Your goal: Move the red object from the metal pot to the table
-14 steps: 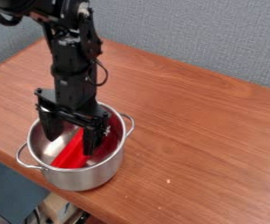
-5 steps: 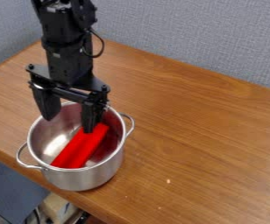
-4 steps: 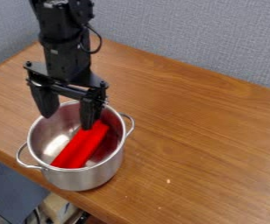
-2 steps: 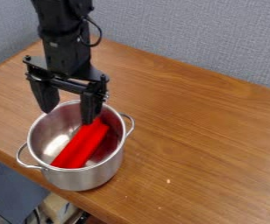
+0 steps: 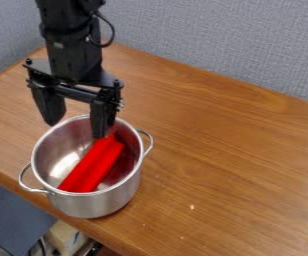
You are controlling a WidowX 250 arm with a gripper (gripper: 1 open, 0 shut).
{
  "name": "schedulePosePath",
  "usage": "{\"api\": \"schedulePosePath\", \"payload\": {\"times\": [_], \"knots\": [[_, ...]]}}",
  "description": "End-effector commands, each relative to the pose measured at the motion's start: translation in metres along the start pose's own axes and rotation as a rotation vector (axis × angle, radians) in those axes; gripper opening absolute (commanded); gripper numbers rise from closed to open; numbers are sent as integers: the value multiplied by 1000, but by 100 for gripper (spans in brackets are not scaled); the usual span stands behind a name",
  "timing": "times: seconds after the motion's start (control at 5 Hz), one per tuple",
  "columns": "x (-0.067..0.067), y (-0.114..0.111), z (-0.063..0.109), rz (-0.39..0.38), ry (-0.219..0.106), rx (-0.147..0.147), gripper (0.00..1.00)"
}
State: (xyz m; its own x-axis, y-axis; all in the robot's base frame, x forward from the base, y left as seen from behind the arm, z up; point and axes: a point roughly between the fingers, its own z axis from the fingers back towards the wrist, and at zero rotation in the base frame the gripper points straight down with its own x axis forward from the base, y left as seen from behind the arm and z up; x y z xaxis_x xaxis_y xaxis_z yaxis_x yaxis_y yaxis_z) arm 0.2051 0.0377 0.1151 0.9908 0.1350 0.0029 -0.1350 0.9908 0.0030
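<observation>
We see the red block (image 5: 94, 165) lying slanted inside the pot (image 5: 83, 175). Our gripper (image 5: 74, 115) hangs above the pot, fingers spread wide and empty.

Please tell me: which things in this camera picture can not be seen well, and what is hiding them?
- Metal pot: its far rim, camera view, is partly covered by the open gripper.
- Red object: its lower end, hidden by the pot's near wall.
- Table: cut off by the picture's left and right edges.
- Arm: cut off by the top edge.
</observation>
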Motion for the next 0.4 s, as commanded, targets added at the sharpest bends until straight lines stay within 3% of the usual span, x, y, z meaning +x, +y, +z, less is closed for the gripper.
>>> {"api": "schedulePosePath", "payload": {"times": [0.0, 0.2], "knots": [[5, -2, 14, -13, -50, 9, 100], [8, -1, 12, -14, -42, 14, 100]]}}
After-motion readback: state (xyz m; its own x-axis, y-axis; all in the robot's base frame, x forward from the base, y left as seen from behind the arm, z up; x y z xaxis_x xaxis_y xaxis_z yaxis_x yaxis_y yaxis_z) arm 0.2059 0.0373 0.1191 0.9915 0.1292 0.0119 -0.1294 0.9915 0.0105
